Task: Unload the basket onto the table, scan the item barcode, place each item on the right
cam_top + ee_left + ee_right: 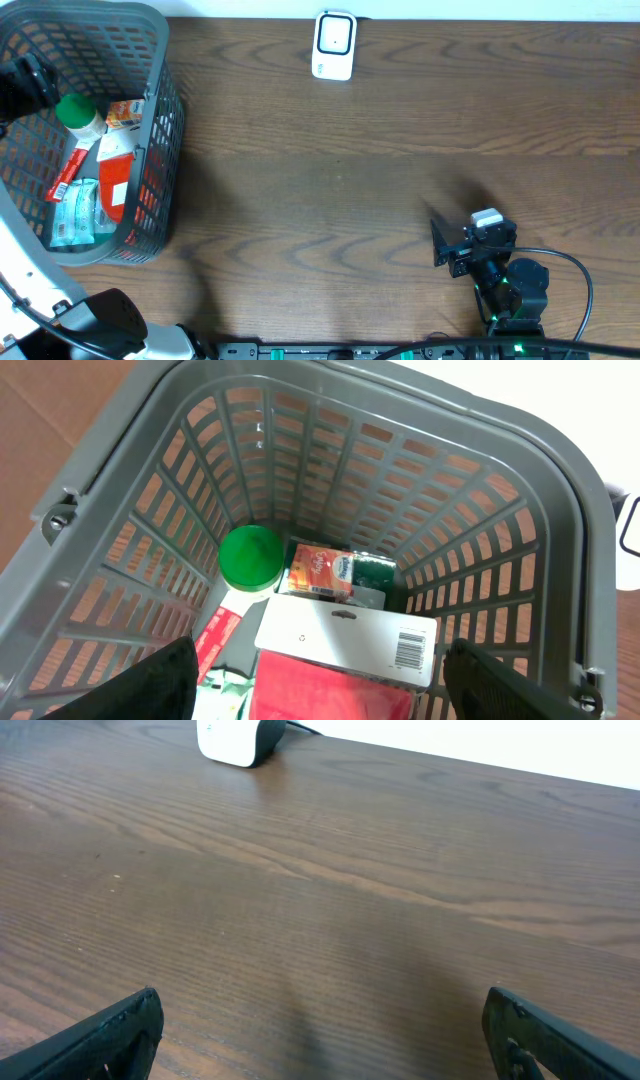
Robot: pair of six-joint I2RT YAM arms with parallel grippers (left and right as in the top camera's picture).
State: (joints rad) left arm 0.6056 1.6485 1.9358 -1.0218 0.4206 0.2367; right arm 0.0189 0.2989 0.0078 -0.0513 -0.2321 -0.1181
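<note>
Several items lie in the grey basket (160, 110): a red packet with a white header card (345, 640) that bears a barcode (409, 649), a green-capped bottle (250, 557), an orange snack pack (320, 571) and a teal packet (73, 212). My left gripper (320, 695) hangs open above the red packet (115, 178), touching nothing. The white scanner (334, 45) stands at the table's far edge, also at the top of the right wrist view (230, 738). My right gripper (320, 1040) is open over bare wood at the front right (442, 243).
The basket's walls (470, 560) rise around the items on all sides. A thin red stick pack (68, 172) lies beside the bottle. The right arm's base and cable (520, 290) sit at the front right edge.
</note>
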